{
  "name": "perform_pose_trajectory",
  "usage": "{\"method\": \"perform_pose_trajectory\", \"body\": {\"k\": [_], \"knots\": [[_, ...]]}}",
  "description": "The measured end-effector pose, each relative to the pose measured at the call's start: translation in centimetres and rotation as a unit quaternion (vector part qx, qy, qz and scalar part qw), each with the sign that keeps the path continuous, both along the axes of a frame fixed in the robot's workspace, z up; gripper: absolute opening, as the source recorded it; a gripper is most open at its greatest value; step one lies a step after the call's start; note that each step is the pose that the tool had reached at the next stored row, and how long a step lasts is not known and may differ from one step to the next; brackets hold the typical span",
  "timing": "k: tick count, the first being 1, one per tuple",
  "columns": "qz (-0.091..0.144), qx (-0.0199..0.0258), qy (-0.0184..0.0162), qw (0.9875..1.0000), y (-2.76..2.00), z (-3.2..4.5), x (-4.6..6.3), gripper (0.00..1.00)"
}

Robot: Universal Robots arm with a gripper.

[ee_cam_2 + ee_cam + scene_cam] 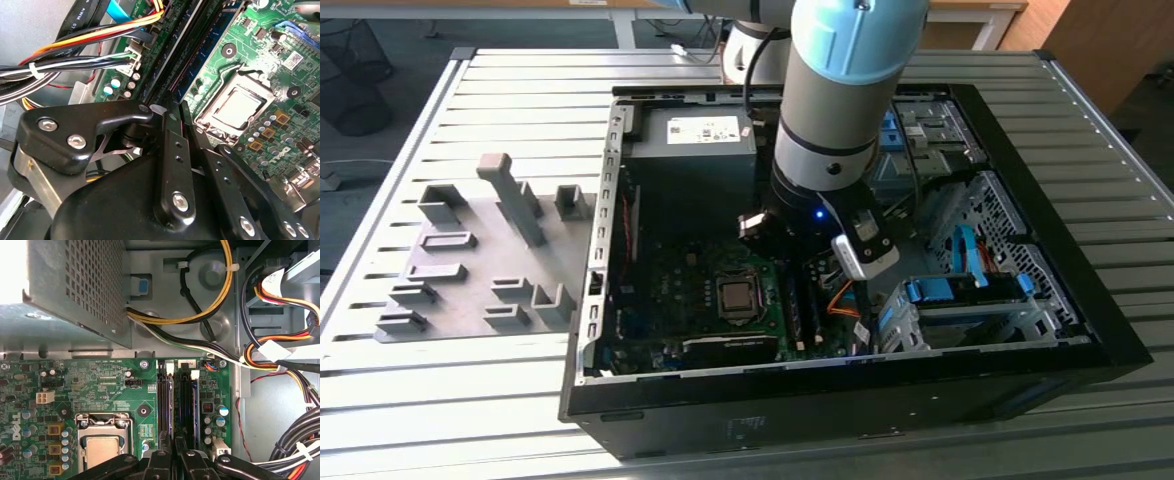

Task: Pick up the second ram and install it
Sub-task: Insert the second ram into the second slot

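The arm (834, 120) reaches down into the open computer case (1051, 205), right of centre in the exterior view, so I judge the work to be at the install stage, not the pick-up. In both wrist views the end effector (174, 456) (178, 114) sits directly over the row of memory slots (167, 400). Its two fingers are drawn almost together with only a slit between them. Whether a board is nipped in that slit cannot be made out.

A blue-green memory stick (195, 405) (217, 37) stands upright in a slot just beside the fingers. I take it for the second one, though that is a guess.

Seating a stick calls for a straight, square push along the slot line.

Room is tight. A bundle of cables (280, 350) crowds one side, the processor socket (102, 440) lies on the other, and the drive cage (961, 290) stands near the wrist at the lower right of the exterior view.
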State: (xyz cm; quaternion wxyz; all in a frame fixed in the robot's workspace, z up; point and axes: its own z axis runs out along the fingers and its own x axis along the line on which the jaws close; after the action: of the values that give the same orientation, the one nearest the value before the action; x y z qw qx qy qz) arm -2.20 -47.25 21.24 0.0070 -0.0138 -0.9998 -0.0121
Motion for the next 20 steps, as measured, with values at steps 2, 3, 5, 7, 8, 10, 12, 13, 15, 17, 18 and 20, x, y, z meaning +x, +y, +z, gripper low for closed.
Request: {"method": "perform_pose_trajectory", "body": {"k": [2,3,5,7,8,10,12,13,15,17,18,20], "knots": [[0.000,-0.0002,-0.0001,1.0000,0.01,0.09,0.00,0.14],[0.000,-0.0006,0.0000,1.0000,0.01,0.16,-0.02,0.14],[0.000,-0.0015,0.0000,1.0000,0.00,0.18,-0.03,0.14],[0.001,-0.0039,0.0003,1.0000,0.00,0.18,-0.03,0.14],[0.002,-0.0053,0.0007,1.0000,0.00,0.18,-0.03,0.14],[0.006,-0.0059,0.0013,1.0000,0.00,0.15,-0.04,0.14],[0.006,-0.0059,0.0013,1.0000,-0.01,0.07,-0.04,0.14],[0.006,-0.0056,0.0012,1.0000,0.00,0.01,-0.03,0.14],[0.006,-0.0057,0.0013,1.0000,0.00,-0.08,-0.03,0.14],[0.006,-0.0057,0.0013,1.0000,0.00,-0.22,-0.04,0.14],[0.006,-0.0058,0.0013,1.0000,0.00,-0.28,-0.03,0.14],[0.006,-0.0059,0.0013,1.0000,0.00,-0.31,-0.04,0.14]]}}
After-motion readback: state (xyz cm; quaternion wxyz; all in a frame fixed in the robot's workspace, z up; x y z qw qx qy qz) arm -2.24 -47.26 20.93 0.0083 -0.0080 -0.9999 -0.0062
